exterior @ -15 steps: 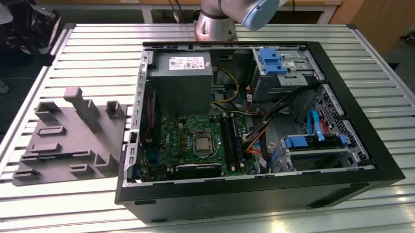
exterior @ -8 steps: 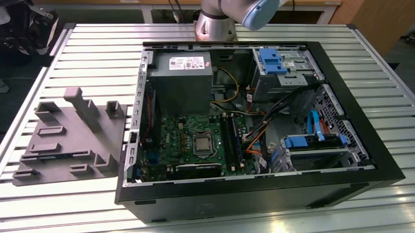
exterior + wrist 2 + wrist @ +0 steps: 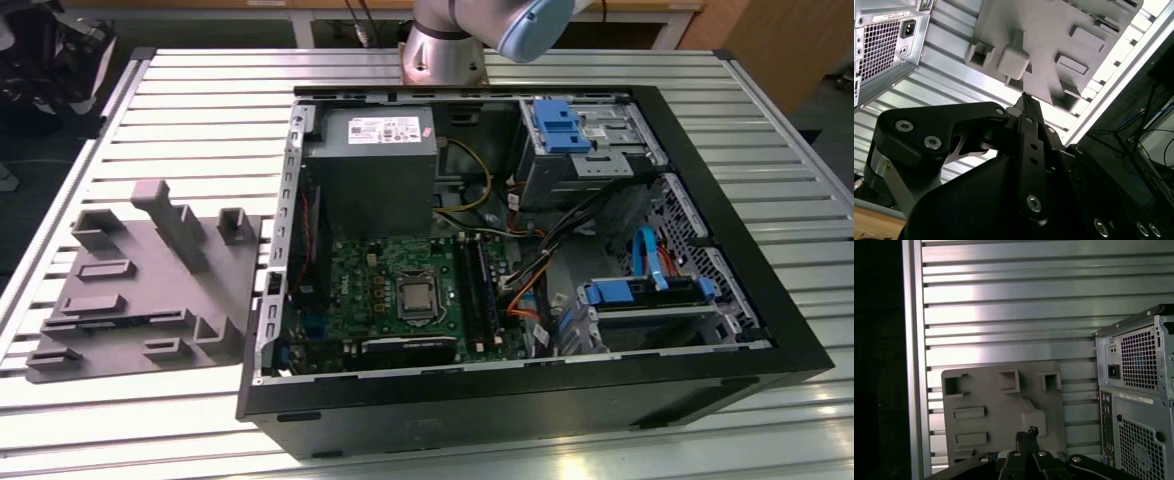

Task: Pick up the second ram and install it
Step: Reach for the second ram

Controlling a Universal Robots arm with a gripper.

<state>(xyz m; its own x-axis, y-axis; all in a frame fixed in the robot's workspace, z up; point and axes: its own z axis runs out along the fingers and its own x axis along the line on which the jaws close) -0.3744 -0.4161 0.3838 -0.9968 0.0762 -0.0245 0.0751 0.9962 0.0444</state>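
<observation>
While poised over the grey fixture plate (image 3: 1004,410), jaws clenched together, computer case (image 3: 1134,405) beside.

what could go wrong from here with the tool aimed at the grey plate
The tool points at the grey fixture plate; its raised blocks could catch the tool on a descent. Loose cables lie beside the motherboard slots and might snag there.

The gripper (image 3: 1024,99) is seen before the grey fixture plate (image 3: 1054,30), laid on the slatted bench (image 3: 954,72) near a computer case (image 3: 884,42).
</observation>
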